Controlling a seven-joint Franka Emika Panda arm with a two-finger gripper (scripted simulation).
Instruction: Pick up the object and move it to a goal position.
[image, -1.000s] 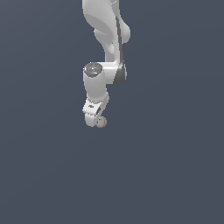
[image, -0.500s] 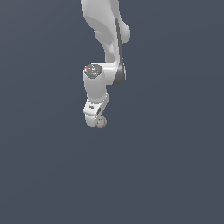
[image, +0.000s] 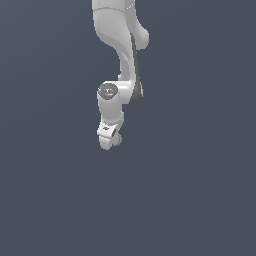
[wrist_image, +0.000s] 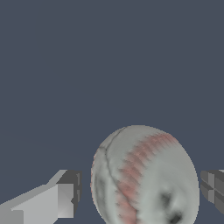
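Note:
The object is a small greyish-white ball with reddish stitching. In the wrist view it nearly fills the space between my two fingers, close to both pads. My gripper is open around it. In the exterior view the white arm reaches down from the top. The gripper hangs at its lower end, with the object peeking out at the fingertips on the exterior view's right side. Most of the ball is hidden there by the hand.
Both views show only a uniform dark blue-grey background around the arm. No other objects, edges or markers show.
The wrist has sunk slightly in the exterior view. The ball stays at the fingertips in nearly the same place.

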